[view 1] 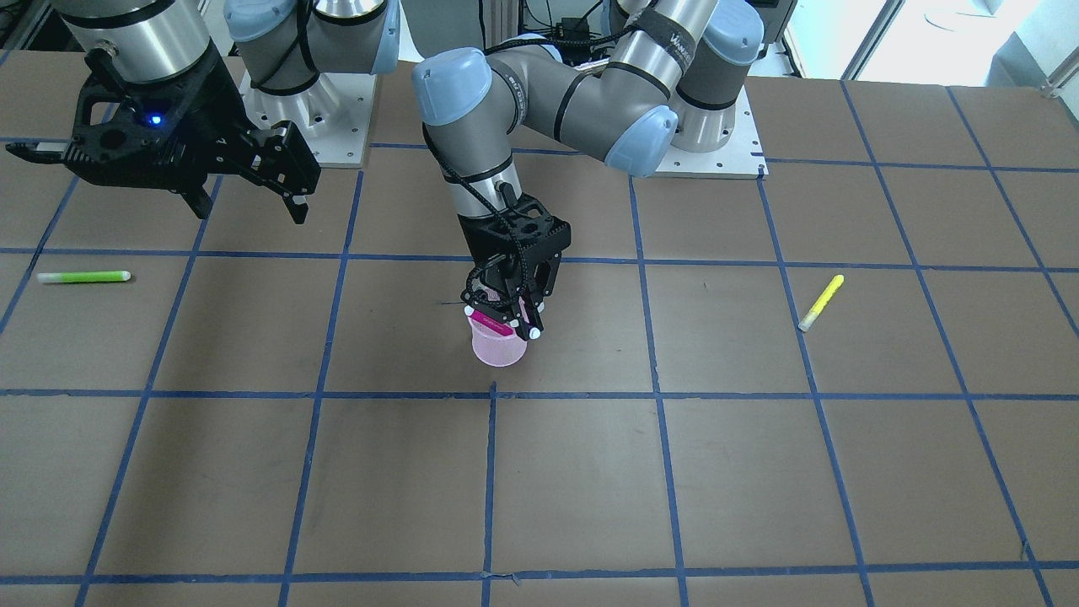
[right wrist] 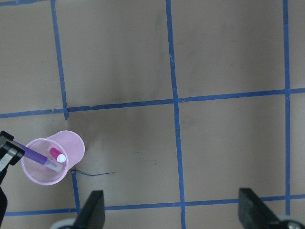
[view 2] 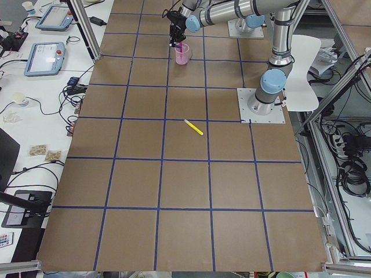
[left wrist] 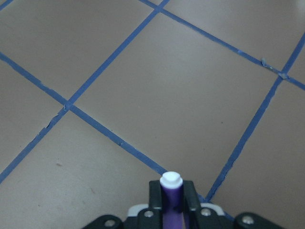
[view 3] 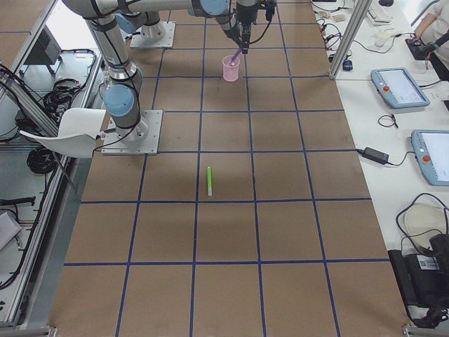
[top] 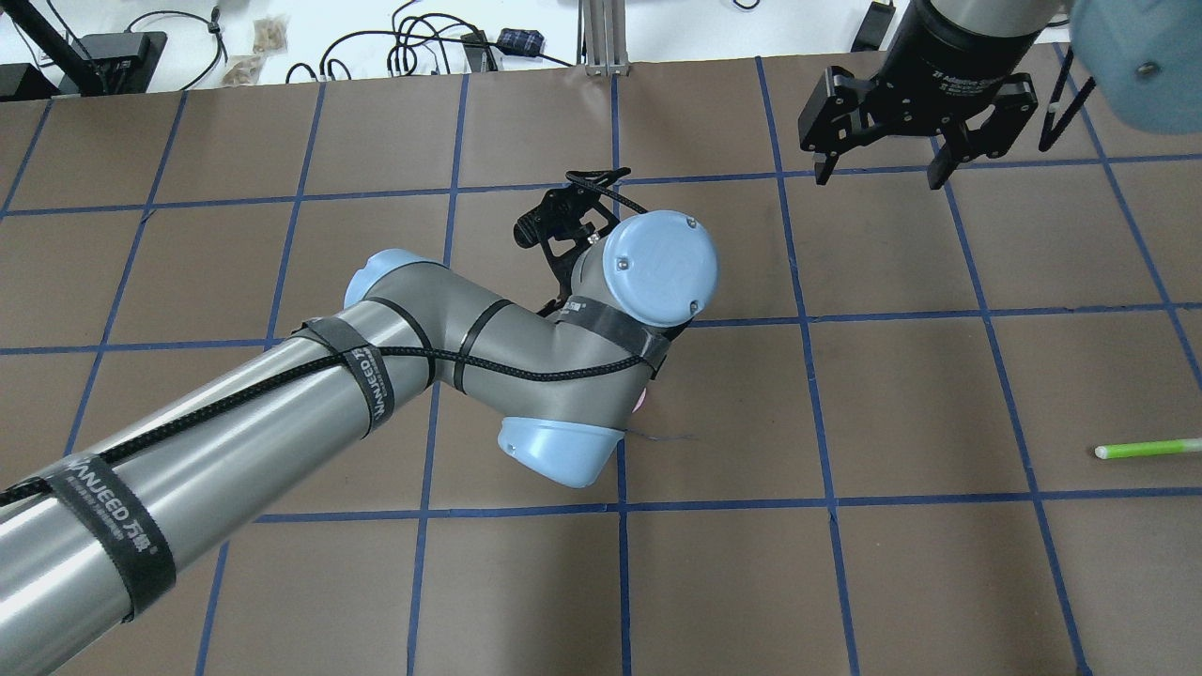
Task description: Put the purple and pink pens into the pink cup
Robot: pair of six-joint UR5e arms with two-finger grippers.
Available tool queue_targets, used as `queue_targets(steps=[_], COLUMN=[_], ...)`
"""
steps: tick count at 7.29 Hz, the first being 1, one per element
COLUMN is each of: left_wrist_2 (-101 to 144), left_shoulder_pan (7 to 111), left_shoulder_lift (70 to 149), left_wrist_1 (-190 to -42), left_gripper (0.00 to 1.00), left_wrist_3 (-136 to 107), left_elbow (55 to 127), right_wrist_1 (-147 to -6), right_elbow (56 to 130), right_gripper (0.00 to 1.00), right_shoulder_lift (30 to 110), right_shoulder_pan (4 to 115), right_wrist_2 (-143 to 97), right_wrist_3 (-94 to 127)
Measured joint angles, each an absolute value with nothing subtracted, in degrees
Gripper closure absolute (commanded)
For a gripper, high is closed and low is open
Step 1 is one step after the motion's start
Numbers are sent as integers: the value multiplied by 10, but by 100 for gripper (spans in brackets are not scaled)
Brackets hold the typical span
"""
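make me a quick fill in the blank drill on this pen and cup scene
The left tool grips the purple pen, lower end dipping into the ___ cup.
The pink pen already sits ___ that cup.
The right tool is ___ and holds nothing.
The yellow pen and green pen lie on the ___.
Missing words: pink; inside; open; table

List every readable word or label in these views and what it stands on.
"WANJEED", then characters too small to read: black straps around the left arm.
White print on the collar above the right gripper: too blurred to read.
Pink cup: no lettering visible.
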State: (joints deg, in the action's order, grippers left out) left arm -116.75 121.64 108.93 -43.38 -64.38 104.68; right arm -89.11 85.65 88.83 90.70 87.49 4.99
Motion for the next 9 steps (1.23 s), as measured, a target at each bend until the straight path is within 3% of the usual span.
queue_targets(steps=[1, 2, 3, 4, 6, 9], left_wrist_2=[-1168, -1168, -1168, -1169, -1171, -1177], left_shoulder_pan=[1219, 1223, 1229, 1234, 1238, 1230], left_shoulder_lift=[1095, 1099, 1104, 1107, 1107, 1087], left_wrist_1=[-433, -433, -433, -433, -434, -433], left_gripper=[100, 71, 24, 11, 0, 0], left_wrist_3=[-651, -661, -666, -669, -669, -616], left_elbow=[1047, 1047, 1047, 1047, 1046, 1031], right_wrist_1=[-891, -890, -890, -890, -889, -886], right_elbow=[857, 857, 858, 859, 859, 858], right_gripper=[0, 0, 0, 0, 0, 0], right_shoulder_lift=[889, 889, 890, 891, 892, 891], right_shoulder_pan=[907, 907, 907, 907, 907, 907], right_wrist_2=[875, 875, 875, 875, 875, 876], right_wrist_3=[49, 48, 47, 46, 45, 44])
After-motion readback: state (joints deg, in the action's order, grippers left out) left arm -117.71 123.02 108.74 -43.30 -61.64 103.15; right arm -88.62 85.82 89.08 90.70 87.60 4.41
